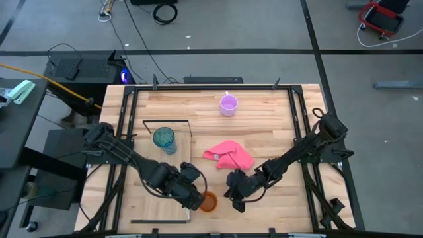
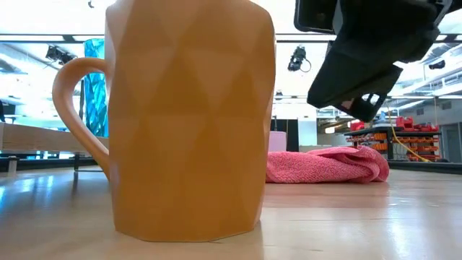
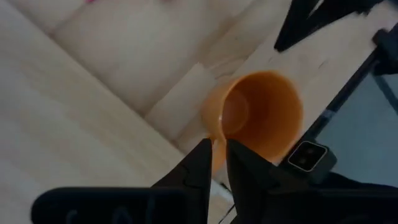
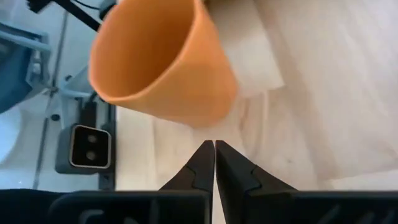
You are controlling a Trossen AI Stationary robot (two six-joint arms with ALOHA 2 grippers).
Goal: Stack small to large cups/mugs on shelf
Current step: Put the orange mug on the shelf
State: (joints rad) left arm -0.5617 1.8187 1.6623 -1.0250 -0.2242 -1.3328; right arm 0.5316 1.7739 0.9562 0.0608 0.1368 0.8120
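where left pincer [image 3: 214,163] points, orange mug [image 3: 261,115]

Three cups on the bench: one teal tumbler [image 1: 164,139], one orange mug [image 1: 209,202], one lilac mug [image 1: 229,104]. One pink cloth [image 1: 229,155], one shelf [image 1: 153,162]. Two arms, two end effectors.

- My L arm reaches to the table's front edge, left gripper [image 3: 214,163] raised, fingers pinched narrow.
- R arm angled in, right gripper [image 4: 214,163] w/ tips nearly touching.
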